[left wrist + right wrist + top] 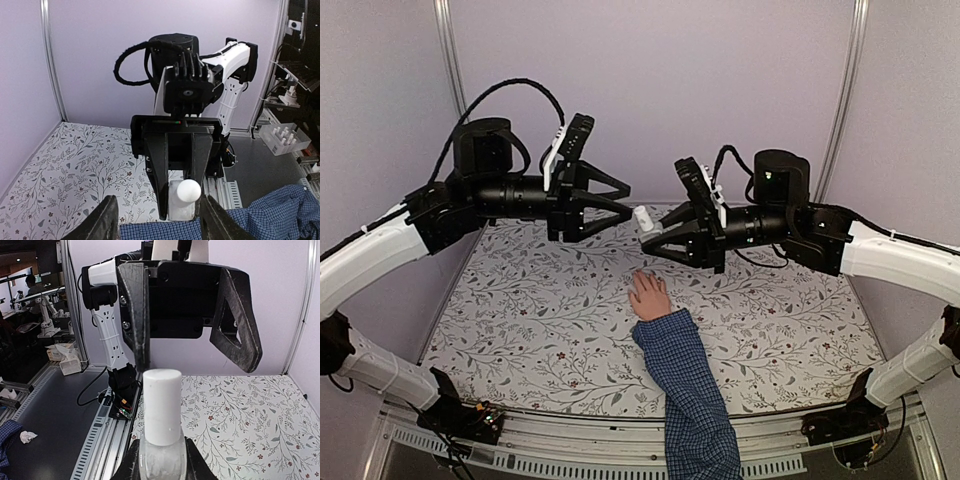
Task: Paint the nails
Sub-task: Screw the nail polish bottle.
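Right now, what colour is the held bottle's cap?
White cap on the bottle; right wrist view shows it best.

I find the nails at the far tips of a small, pale flesh-coloured hand; on my overhead feed they are too tiny for me to read any colour or gloss; the hand lies flat, palm down, on the floral counter near its middle, digits close together and pointing toward the back wall, so the nails face up; a blue checked sleeve runs from the wrist back to the near edge; neither wrist feed shows me the nails.
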Robot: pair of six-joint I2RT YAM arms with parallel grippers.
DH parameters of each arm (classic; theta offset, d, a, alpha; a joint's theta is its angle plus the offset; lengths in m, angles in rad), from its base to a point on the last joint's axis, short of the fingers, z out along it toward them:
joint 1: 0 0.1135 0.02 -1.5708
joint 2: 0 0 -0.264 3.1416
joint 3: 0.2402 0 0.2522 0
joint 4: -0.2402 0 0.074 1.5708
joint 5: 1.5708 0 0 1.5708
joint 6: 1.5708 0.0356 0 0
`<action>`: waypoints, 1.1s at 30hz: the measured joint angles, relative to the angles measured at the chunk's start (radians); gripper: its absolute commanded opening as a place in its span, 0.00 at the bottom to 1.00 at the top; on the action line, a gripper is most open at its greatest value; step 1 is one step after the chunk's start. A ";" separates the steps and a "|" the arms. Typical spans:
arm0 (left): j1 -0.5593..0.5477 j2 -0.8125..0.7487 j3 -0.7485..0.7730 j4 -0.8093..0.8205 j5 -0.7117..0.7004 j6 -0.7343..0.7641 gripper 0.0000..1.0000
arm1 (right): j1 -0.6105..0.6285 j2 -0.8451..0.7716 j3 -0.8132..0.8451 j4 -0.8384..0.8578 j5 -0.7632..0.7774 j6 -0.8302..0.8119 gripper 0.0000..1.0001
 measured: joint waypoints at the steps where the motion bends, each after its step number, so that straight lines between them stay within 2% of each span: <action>1: -0.007 0.005 0.005 -0.006 0.001 0.005 0.56 | 0.000 0.000 0.000 0.000 0.000 0.000 0.00; 3: -0.023 0.020 0.017 -0.016 0.002 0.018 0.55 | 0.000 0.001 0.000 0.001 0.000 0.000 0.00; 5: -0.039 0.036 0.027 -0.020 0.003 0.023 0.49 | 0.000 0.002 0.000 0.003 0.000 0.000 0.00; 15: -0.067 0.069 0.030 0.003 0.021 0.040 0.01 | -0.001 0.006 0.000 0.006 0.008 0.006 0.00; 23: -0.065 0.070 0.026 0.002 0.050 0.068 0.00 | -0.003 0.006 0.000 0.000 -0.032 0.005 0.00; 33: -0.063 0.086 0.030 -0.002 0.206 0.132 0.00 | -0.013 0.035 0.029 -0.028 -0.253 0.035 0.00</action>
